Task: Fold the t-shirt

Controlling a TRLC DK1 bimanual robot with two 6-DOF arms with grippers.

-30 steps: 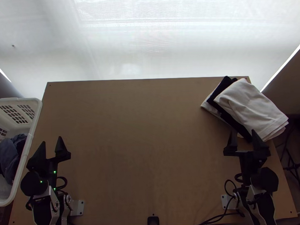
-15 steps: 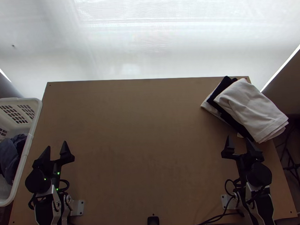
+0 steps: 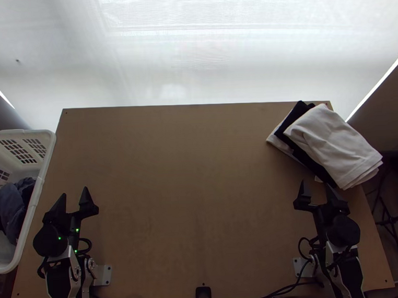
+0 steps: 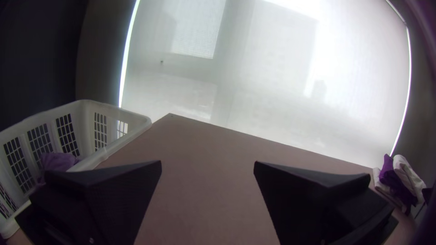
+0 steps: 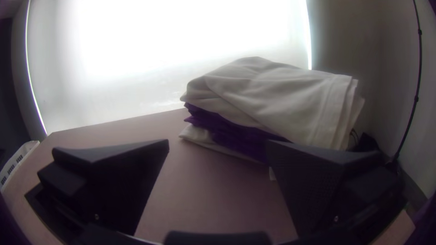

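In the top view my left gripper stands open near the table's left edge, beside the basket, with nothing between its fingers. My right gripper is open too, at the lower right, just below a stack of folded clothes. On top of that stack lies a folded white cloth, over a dark one and another light piece. The left wrist view has my left gripper with its fingers wide apart. In the right wrist view my right gripper is likewise spread, the white cloth beyond it.
A white basket holding dark, bunched cloth stands at the left of the table. Bare tabletop lies between the two arms. A small black device sits at the middle of the near edge.
Both grippers have drawn back slightly toward the near edge; the left one also shifted a little right, the right one a little left. The stack and basket stayed put.
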